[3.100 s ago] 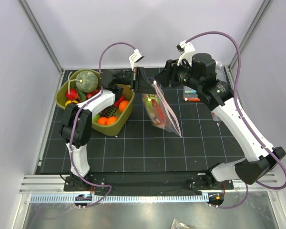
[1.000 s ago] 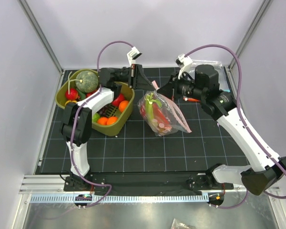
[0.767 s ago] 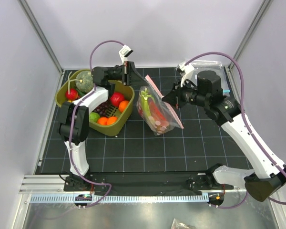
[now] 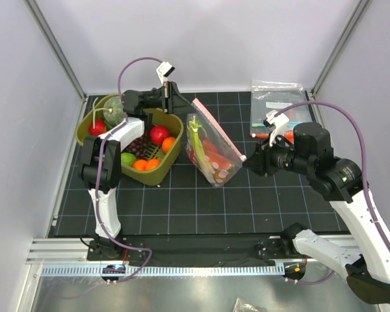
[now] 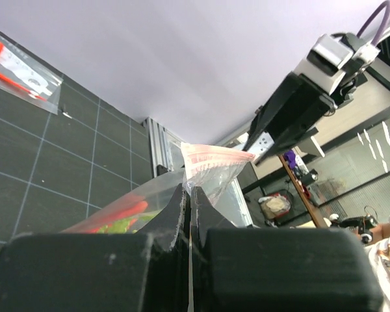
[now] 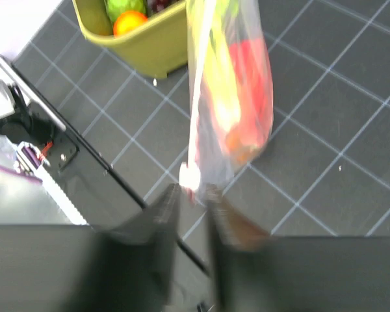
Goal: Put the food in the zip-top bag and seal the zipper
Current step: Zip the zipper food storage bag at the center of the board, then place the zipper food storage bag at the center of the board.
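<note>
Bag (image 4: 224,153) hangs just right of the bin (image 4: 157,174), held by the left arm. Contact of its bottom with the mat (image 4: 201,208) cannot be confirmed.

Zipper (image 4: 220,128) runs as a taut pink line from above the bin's far right corner, out to the right and toward the arm bases. Whether it is pressed closed along its length cannot be told.

Left gripper (image 4: 179,103), above the bin's far right corner, is clamped on the bag's upper edge at one zipper end. The left wrist view shows only thin film between the fingers.

Right gripper (image 4: 247,160), well right of the bin, is partly open at the zipper's other end. The right wrist view is blurred, but the bag's corner sits between the fingers.

Contents of the bag:
- A green-white leek (image 4: 195,140) on the side nearest the bin.
- A red piece (image 4: 216,153) beside it.

In the bin lie oranges (image 4: 146,164), a red fruit (image 4: 159,134) and a green melon (image 4: 115,110).

Flat clear bags (image 4: 276,107) lie far right of the bin.
</note>
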You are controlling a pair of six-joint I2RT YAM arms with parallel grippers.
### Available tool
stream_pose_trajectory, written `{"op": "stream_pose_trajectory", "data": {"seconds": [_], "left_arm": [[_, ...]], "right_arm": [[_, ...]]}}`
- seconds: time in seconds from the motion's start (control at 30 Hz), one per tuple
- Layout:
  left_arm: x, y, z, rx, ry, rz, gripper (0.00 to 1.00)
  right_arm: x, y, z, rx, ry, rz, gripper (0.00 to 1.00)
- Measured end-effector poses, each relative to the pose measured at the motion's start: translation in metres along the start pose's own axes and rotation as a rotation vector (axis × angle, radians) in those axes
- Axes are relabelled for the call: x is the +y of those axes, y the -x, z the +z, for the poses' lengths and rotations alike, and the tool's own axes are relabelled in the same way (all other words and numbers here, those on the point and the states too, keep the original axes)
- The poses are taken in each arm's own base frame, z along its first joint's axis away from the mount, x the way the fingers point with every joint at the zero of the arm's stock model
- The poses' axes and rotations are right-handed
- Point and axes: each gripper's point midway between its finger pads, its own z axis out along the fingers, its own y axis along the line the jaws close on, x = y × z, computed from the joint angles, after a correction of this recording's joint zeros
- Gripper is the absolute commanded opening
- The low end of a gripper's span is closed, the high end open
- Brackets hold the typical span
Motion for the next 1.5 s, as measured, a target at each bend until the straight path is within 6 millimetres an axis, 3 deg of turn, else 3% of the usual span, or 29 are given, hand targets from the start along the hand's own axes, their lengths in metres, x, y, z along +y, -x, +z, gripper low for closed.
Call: {"op": "stream_pose_trajectory", "data": {"seconds": [0.03,0.1,0.23,0.43,0.47,0.6,0.63,0.67,0.7,0.73,0.83,0.9,1.03,1.13,1.3,1.37,1.4,1.47,1.5], "left_arm": [[0.0,0.001,0.0,-0.004,-0.001,0.0,0.0],[0.003,0.004,-0.005,-0.019,0.009,-0.003,0.0],[0.008,0.009,-0.012,-0.041,0.023,-0.005,0.0],[0.008,0.008,-0.011,-0.039,0.02,-0.008,0.0],[0.008,0.007,-0.01,-0.039,0.02,-0.012,0.0],[0.012,0.002,-0.01,-0.042,0.023,-0.034,0.01],[0.013,0.001,-0.01,-0.043,0.024,-0.038,0.16],[0.014,0.0,-0.01,-0.044,0.025,-0.034,0.28],[0.015,0.0,-0.01,-0.044,0.026,-0.032,0.4],[0.015,0.0,-0.01,-0.046,0.026,-0.032,0.6],[0.016,0.002,-0.01,-0.078,0.029,-0.043,0.79],[0.014,0.006,-0.01,-0.111,0.031,-0.048,0.88],[0.003,0.021,-0.011,-0.179,0.029,-0.022,0.93],[-0.016,0.032,-0.018,-0.244,0.039,0.049,0.95],[-0.049,0.044,-0.036,-0.348,0.181,0.209,1.0],[-0.06,0.051,-0.046,-0.411,0.318,0.251,1.0],[-0.063,0.055,-0.054,-0.458,0.413,0.27,1.0],[-0.071,0.06,-0.072,-0.525,0.573,0.326,1.0],[-0.074,0.06,-0.083,-0.55,0.664,0.345,1.0]], "right_arm": [[0.0,-0.003,-0.001,0.01,-0.002,0.005,0.54],[-0.001,-0.007,-0.001,0.025,-0.01,0.011,0.62],[-0.011,0.002,0.018,0.026,-0.033,0.01,0.66],[-0.037,0.032,0.092,0.043,-0.072,0.025,0.67],[-0.04,0.033,0.103,0.051,-0.072,0.031,0.66],[-0.046,0.033,0.128,0.079,-0.07,0.048,0.27],[-0.046,0.035,0.13,0.078,-0.066,0.05,0.09],[-0.046,0.036,0.131,0.072,-0.063,0.05,0.03],[-0.045,0.038,0.131,0.066,-0.064,0.057,0.01],[-0.045,0.041,0.13,0.057,-0.066,0.063,0.01],[-0.05,0.051,0.126,0.032,-0.113,0.072,0.01],[-0.056,0.06,0.119,0.014,-0.164,0.08,0.01],[-0.061,0.082,0.106,-0.041,-0.232,0.105,0.01],[-0.06,0.096,0.098,-0.081,-0.251,0.121,0.01],[-0.057,0.101,0.112,-0.082,-0.265,0.149,0.01],[-0.05,0.098,0.13,-0.057,-0.27,0.143,0.11],[-0.046,0.095,0.14,-0.043,-0.269,0.138,0.26],[-0.025,0.09,0.166,-0.003,-0.233,0.11,0.42],[-0.012,0.09,0.18,0.011,-0.205,0.091,0.58]]}}
